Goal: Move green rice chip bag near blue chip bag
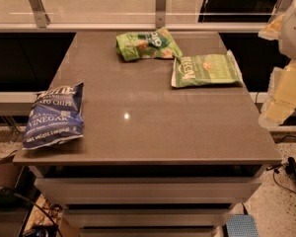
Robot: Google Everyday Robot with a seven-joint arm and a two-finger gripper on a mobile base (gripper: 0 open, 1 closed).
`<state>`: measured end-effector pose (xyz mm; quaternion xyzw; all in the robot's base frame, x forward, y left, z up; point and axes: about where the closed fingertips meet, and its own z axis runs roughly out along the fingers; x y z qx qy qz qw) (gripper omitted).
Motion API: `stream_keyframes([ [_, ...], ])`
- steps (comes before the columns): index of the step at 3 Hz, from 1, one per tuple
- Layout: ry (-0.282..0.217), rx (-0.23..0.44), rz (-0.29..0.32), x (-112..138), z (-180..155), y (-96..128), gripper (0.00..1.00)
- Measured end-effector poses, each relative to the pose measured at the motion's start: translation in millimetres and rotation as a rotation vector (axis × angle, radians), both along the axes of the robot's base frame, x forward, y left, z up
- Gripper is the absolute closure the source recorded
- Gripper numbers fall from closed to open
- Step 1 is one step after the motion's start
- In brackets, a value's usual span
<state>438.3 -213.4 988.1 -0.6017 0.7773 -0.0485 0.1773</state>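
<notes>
The green rice chip bag (147, 44) is bright lime green and crumpled. It lies at the far middle of the grey table (148, 132). The blue chip bag (55, 115), with white "chips" and "vinegar" lettering, lies flat at the table's near left edge. My gripper (282, 85) hangs in the air off the table's right side, level with the table's far half. It is well away from both bags and holds nothing that I can see.
A flat, paler green bag with large white lettering (205, 70) lies just right of the rice chip bag, almost touching it. A glass railing with metal posts (160, 4) runs behind the table. Cables (286, 174) lie on the floor at the right.
</notes>
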Motion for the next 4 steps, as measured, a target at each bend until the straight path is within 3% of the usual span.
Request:
stream_keyframes([
  [2,-0.021,-0.008,-0.002,3.1,1.7,1.6,0.00],
  [4,-0.104,-0.059,-0.006,34.2,1.3,15.6,0.00],
])
